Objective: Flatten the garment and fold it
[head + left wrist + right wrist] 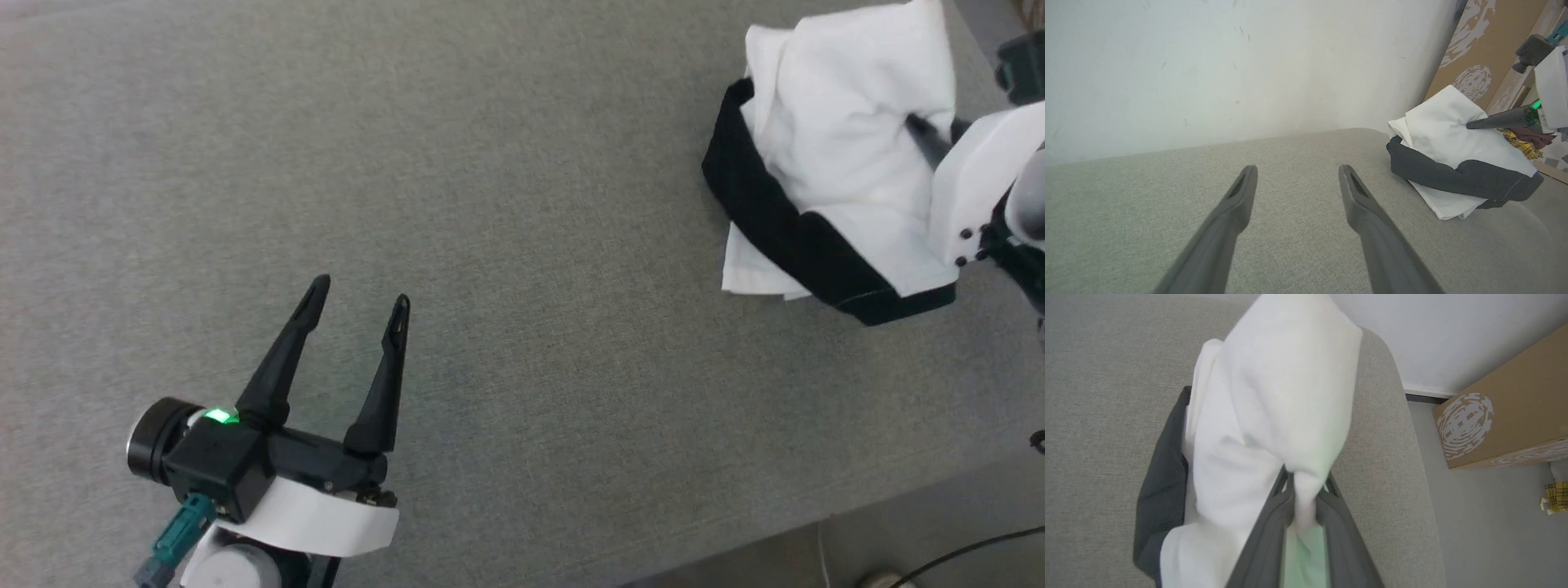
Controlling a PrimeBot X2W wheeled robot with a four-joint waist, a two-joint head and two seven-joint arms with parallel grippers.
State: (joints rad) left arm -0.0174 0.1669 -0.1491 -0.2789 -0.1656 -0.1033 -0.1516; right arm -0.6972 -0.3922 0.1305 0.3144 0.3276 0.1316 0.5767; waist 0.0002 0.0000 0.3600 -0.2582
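Garment (841,155) bunched on table (490,204), 2 o'clock from left gripper (361,292), well apart; left jaws spread, empty. Right gripper (1305,479) clamped on white fold, seemingly mid-body. Right arm nearer; heap runs roughly 11-to-5.

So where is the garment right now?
The garment sits bunched at the head view's upper right, near the right edge of the grey surface, with a white fold pinched in the right gripper.

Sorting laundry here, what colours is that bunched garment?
The garment is white with a black band, clearest in the head view.
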